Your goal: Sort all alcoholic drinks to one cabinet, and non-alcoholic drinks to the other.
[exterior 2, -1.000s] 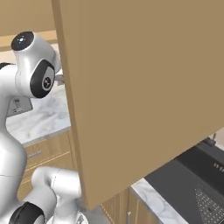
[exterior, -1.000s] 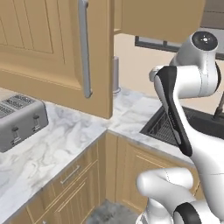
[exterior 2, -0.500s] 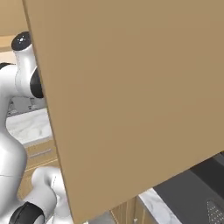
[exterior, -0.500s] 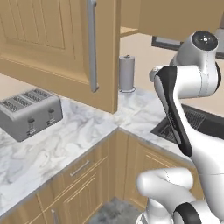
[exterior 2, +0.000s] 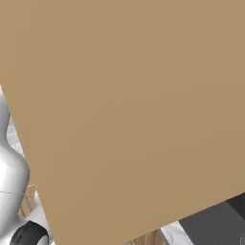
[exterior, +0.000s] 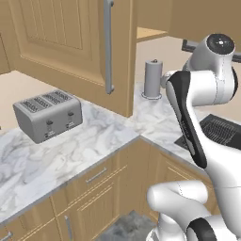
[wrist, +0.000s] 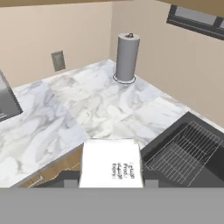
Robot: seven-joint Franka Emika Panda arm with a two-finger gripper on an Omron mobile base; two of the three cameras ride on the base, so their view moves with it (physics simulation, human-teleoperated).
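Note:
In the hand view a small white carton with faint print on its top sits low in the middle, and my gripper is shut on it, with dark finger parts at either side. It hangs above the corner of the marble counter. A light-wood wall cabinet door with a long grey bar handle stands open at the upper left of the left base view. A strip of the cabinet's tan inside shows behind it. The plain back of an open door covers the right base view. The bottles and the red can are out of view.
A grey paper-towel roll stands in the counter corner by the wall. A silver toaster sits on the left stretch of counter. A dark sink with a wire rack lies to the right. Base cabinets with small handles run below.
The whole picture has shifted, so the base has moved: toaster and towel roll slid right into view, and the open door grew until it covers the right base view. The arm's pose looks unchanged.

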